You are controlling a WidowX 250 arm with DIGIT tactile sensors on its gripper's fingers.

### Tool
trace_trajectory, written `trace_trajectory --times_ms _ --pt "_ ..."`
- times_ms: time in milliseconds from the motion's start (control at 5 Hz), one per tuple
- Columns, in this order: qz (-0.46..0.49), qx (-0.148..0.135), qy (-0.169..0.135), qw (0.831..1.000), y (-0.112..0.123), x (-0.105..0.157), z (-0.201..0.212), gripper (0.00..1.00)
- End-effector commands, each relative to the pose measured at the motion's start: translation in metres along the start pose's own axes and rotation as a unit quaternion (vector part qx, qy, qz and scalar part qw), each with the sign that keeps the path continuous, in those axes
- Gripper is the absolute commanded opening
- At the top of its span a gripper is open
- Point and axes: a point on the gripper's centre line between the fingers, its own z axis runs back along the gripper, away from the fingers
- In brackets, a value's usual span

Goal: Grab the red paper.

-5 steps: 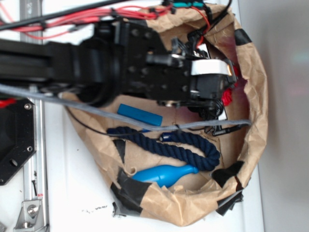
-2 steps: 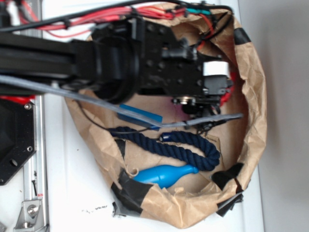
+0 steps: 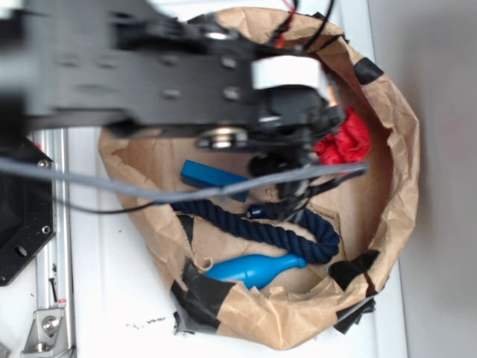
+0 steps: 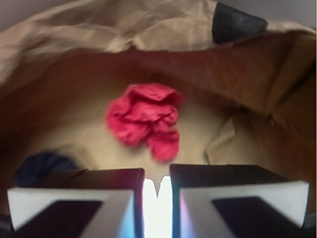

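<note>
The red paper (image 4: pixel 146 118) lies apart from the gripper (image 4: pixel 157 191), on the floor of the brown paper nest (image 3: pixel 391 112) near its wall. We judge it light, soft and crushable, best pinched across its middle. The jaws stand nearly pressed together and hold nothing. A blue rope (image 3: pixel 257 224) lies further from that wall, leaving room.

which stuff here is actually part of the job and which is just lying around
Part of the job:
- red paper
- gripper, jaws nearly closed and holding nothing

Just lying around:
- blue block
- navy rope
- blue bowling pin
- brown paper wall taped around them all
</note>
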Motion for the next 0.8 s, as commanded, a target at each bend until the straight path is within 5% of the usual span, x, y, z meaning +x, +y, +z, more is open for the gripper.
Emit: trace_trajectory --times_ms 0,200,600 --pt "0.025 0.022 0.0 0.999 0.001 0.01 0.008 1.0" --pt "-0.019 0.013 -0.048 0.999 0.0 0.025 -0.021 1.0" --pt "-0.116 0.003 -0.035 0.993 -0.002 0.035 -0.057 1.0"
